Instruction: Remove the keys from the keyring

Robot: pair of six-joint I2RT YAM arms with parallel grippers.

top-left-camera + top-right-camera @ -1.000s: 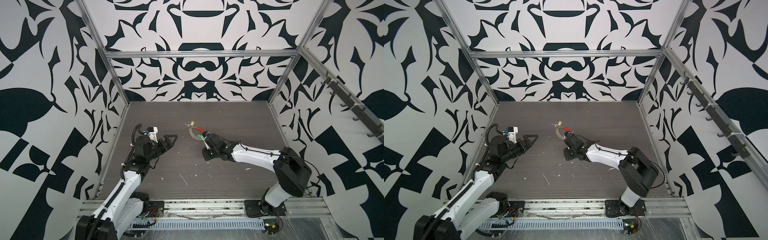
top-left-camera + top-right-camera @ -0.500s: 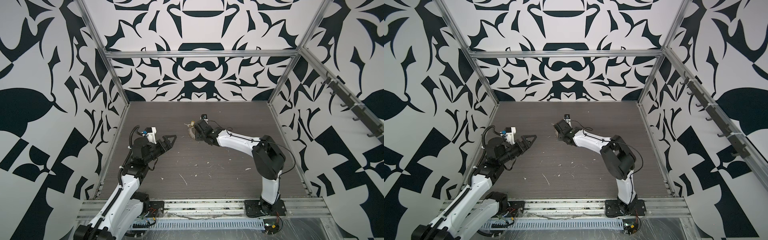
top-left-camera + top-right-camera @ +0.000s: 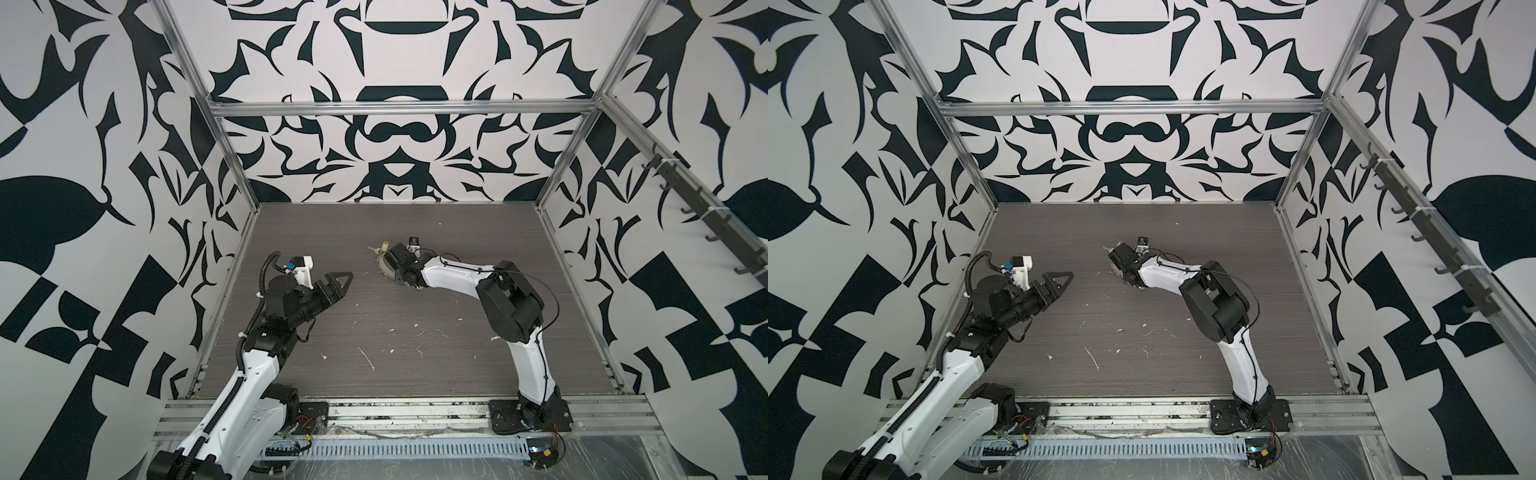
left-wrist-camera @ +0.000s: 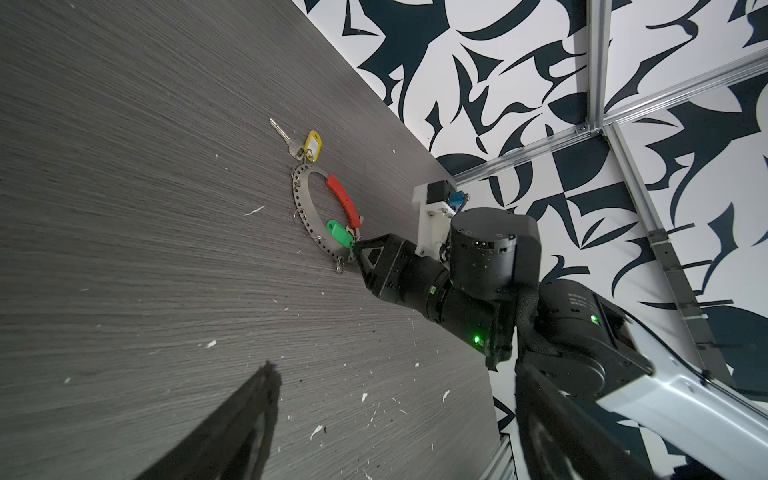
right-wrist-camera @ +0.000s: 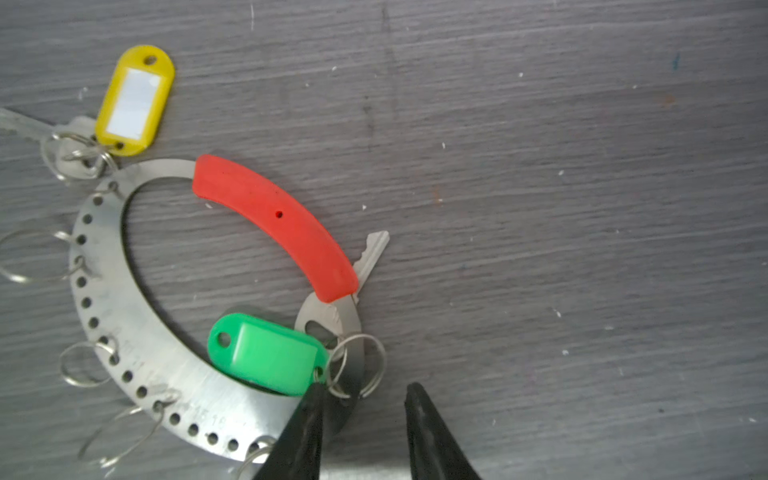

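The keyring (image 5: 124, 332), a flat silver perforated arc with a red sleeve (image 5: 274, 224), lies flat on the table; it also shows in the left wrist view (image 4: 301, 203) and in a top view (image 3: 384, 272). The green key tag (image 5: 270, 353) rests on the arc, its small silver loop right at my right gripper (image 5: 365, 390). That gripper is open, one fingertip touching the loop. The yellow key tag (image 5: 135, 102) lies at the arc's other end with a metal key. My left gripper (image 3: 345, 279) hovers open and empty, well to the left.
Several empty small split rings (image 5: 83, 365) hang from the arc's holes. A second metal key (image 5: 370, 253) pokes out under the red sleeve. White scraps (image 3: 365, 359) dot the dark wood-grain table. Patterned walls and metal rails (image 3: 573, 270) close in the table.
My right arm has lowered its elbow and reached farther back over the keyring, and its jaws have parted wider. The left arm has barely moved.
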